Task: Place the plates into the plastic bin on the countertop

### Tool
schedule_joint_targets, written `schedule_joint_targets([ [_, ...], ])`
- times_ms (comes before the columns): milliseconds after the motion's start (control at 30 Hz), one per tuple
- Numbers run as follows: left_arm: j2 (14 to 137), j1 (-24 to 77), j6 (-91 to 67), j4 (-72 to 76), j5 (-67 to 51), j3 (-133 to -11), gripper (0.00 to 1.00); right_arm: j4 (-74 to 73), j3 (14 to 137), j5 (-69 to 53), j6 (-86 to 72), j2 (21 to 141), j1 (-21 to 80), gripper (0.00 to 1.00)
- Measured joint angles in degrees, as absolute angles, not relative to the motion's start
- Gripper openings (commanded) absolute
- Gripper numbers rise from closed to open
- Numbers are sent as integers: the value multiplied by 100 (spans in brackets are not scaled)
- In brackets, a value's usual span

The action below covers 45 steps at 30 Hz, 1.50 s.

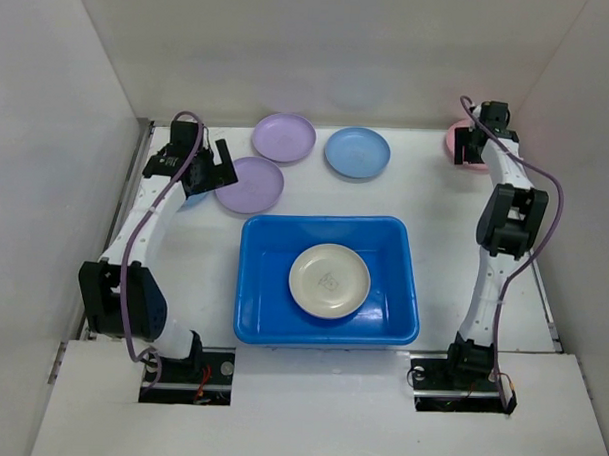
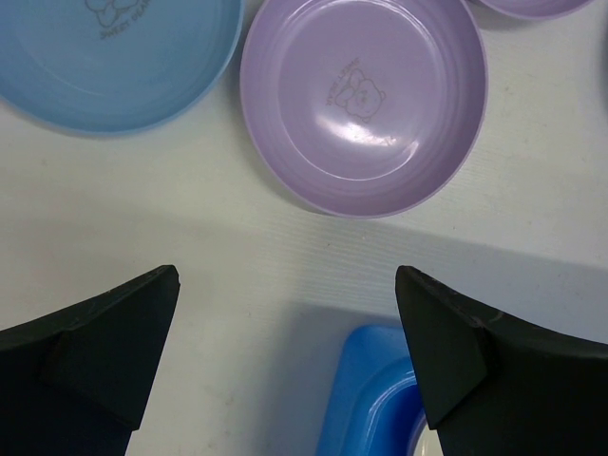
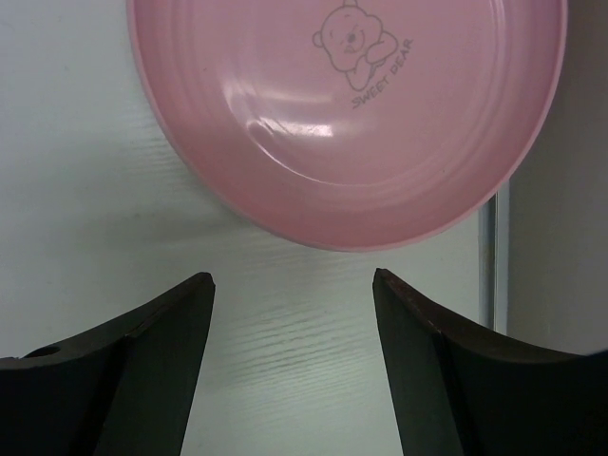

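Starting at your left, you find the left gripper with its fingers spread wide and nothing between them, hovering over the countertop just short of a lilac plate. Its wrist view shows a blue plate just beside that lilac one, mostly hidden under the arm from above. A second lilac plate and a far blue plate lie side by side toward the back wall. The plastic bin sits front and centre, with a cream plate flat on its floor. In the far right corner, the right gripper is likewise spread and empty, just short of a pink plate.
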<state>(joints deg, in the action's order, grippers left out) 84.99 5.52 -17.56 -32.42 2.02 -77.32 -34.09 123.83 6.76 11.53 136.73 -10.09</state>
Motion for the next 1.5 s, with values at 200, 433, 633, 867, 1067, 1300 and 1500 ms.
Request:
schedule_joint_targets([
  [200, 8635, 473, -1643, -3286, 215, -7773, 100, -3433, 12383, 1050, 2069, 13821, -797, 74],
  [433, 8836, 434, -1538, -3347, 327, -7905, 100, -3148, 12385, 1557, 3017, 13933, -508, 72],
  [633, 8982, 438, -1481, -3450, 392, -7915, 100, -2718, 12385, 1892, 3734, 14193, -480, 69],
  [867, 9137, 438, -1428, -3566, 482, -7915, 100, -2213, 12385, 2202, 4447, 14400, -489, 61],
  [1067, 9220, 438, -1400, -3645, 506, -7915, 100, -2012, 12385, 2237, 4827, 14602, -467, 43],
  [1300, 9273, 438, -1398, -3697, 523, -7918, 100, -2040, 12385, 2161, 4869, 14658, -451, 21],
  [1500, 9292, 445, -1391, -3704, 528, -7918, 100, -2102, 12401, 1977, 4685, 14663, -440, 6],
])
